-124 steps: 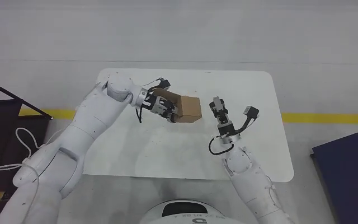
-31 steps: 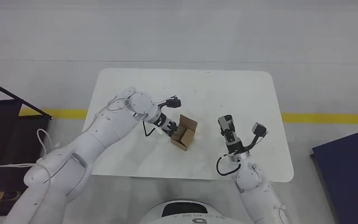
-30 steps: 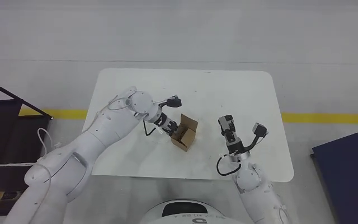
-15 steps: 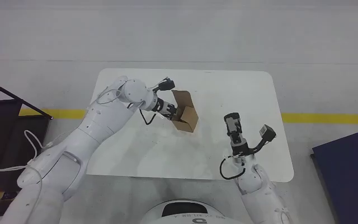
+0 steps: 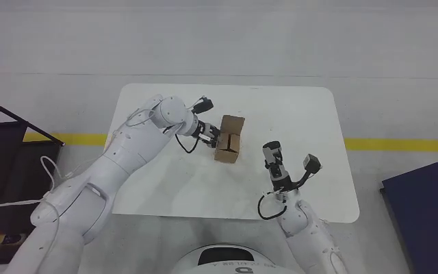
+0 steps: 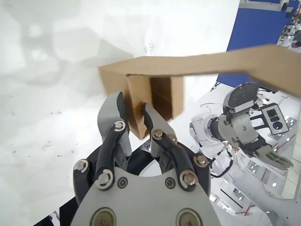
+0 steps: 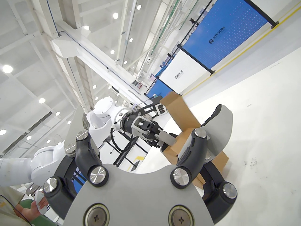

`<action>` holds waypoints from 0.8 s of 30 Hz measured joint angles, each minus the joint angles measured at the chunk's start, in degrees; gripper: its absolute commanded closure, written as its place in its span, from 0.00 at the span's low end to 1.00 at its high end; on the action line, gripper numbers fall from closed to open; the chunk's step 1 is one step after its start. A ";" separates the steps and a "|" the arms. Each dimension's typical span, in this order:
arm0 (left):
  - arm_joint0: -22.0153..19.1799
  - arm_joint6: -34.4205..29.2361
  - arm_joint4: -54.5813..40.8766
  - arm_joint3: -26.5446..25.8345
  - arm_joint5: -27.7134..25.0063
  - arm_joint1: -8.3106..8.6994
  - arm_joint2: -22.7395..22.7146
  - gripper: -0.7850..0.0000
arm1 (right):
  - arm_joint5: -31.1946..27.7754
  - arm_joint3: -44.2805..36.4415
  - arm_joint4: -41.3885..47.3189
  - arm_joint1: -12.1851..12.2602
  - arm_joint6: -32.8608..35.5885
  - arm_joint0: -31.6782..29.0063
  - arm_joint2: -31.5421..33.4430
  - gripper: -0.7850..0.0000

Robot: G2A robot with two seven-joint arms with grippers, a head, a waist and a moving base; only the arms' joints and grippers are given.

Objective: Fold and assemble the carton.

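Holding step: the left gripper [image 5: 211, 137] is clenched on one wall of the small brown cardboard carton [image 5: 230, 137]. The carton sits near the middle of the white rounded tabletop [image 5: 301, 109], on the left arm's side. The right gripper [image 5: 271, 152] is near the carton but apart from it, released and holding nothing.

My read: the body is squared up but the flaps aren't closed, so we're mid-assembly, at flap folding. The next move likely falls to the right gripper:
- come in on the open side
- press the loose flap [image 6: 235, 59] over and down while the left arm braces the box
- make contact near the flap's free edge and keep the push light, since thin card will buckle or pivot out of a one-wall pinch

View differences:
- Left wrist view: shows the pinch itself, fingers [image 6: 120, 105] on either side of a wall edge. It also shows the open end with inner panels, and the long flap sticking out flat across the top. The top view doesn't resolve the pinch.
- Right wrist view: the right gripper's [image 7: 150, 118] fingers are spread wide. The carton [image 7: 178, 111] is seen side-on, with a panel raised above the body.
- Top view: shows the layout and the gap between the right gripper and the carton.

I can't tell from any view whether the carton's base is fully down on the tabletop or tipped on an edge.
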 measured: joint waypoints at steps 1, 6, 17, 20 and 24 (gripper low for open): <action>-0.07 -0.07 -0.01 0.02 -0.03 0.03 -0.24 0.00 | 0.22 1.18 -0.66 -0.09 -0.57 0.66 -0.16 0.00; 0.41 -0.17 -0.90 -0.94 -1.04 0.95 -3.17 0.00 | 1.37 6.52 -4.40 -0.63 -5.38 3.76 -0.93 0.00; 5.10 0.61 1.99 -4.64 -0.69 6.07 -14.85 0.00 | -0.82 6.40 -8.44 -0.78 -0.15 3.55 -4.96 0.00; 5.44 0.47 3.30 -4.73 -0.49 6.38 -15.30 0.00 | -0.69 6.13 -5.35 -1.01 4.71 3.56 -7.13 0.00; 4.21 -0.90 2.63 -2.26 -1.37 5.09 -12.42 0.00 | 0.61 6.89 -0.09 -1.02 13.00 3.99 -9.08 0.00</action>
